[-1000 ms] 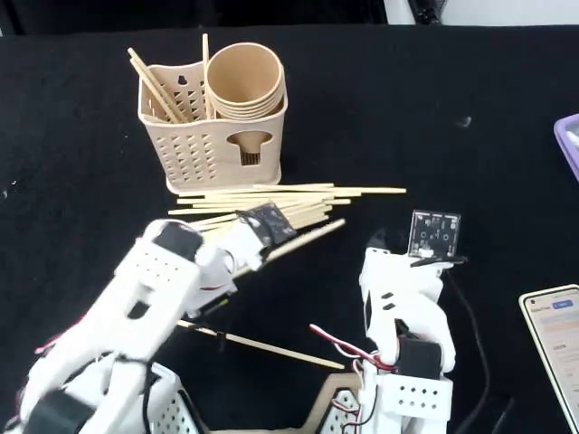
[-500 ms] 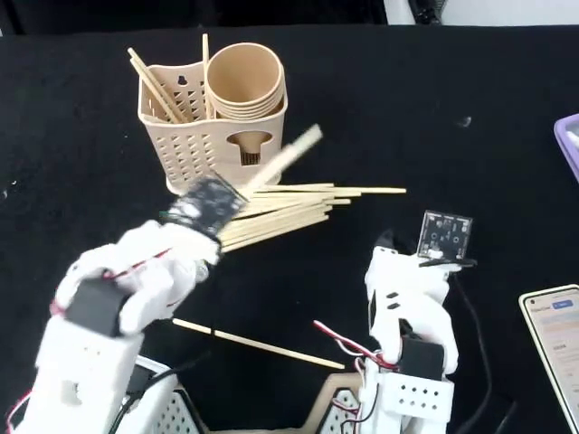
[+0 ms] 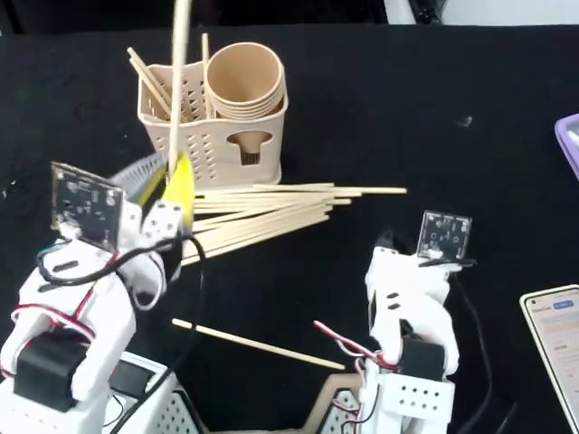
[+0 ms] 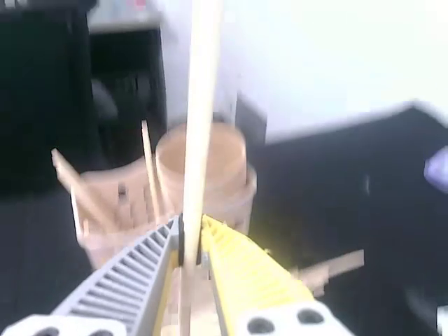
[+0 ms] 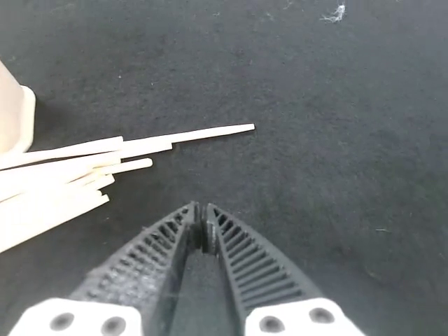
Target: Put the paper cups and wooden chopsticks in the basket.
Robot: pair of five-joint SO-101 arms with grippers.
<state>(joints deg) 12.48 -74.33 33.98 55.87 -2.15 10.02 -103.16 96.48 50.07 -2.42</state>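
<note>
My left gripper is shut on a wooden chopstick held upright, just in front of the beige basket. In the left wrist view the chopstick rises from between the grey and yellow fingers, with the basket behind. Stacked paper cups and several chopsticks stand in the basket. A pile of chopsticks lies on the black table before it; one lone chopstick lies nearer the arms. My right gripper is shut and empty, low over the table near the pile's ends.
A phone lies at the right edge of the table, with a purple object farther back. The black cloth to the right of the basket is bare.
My left arm has lifted a chopstick out of the pile and swung it from a slant to upright near the basket. The right arm has stayed in place.
</note>
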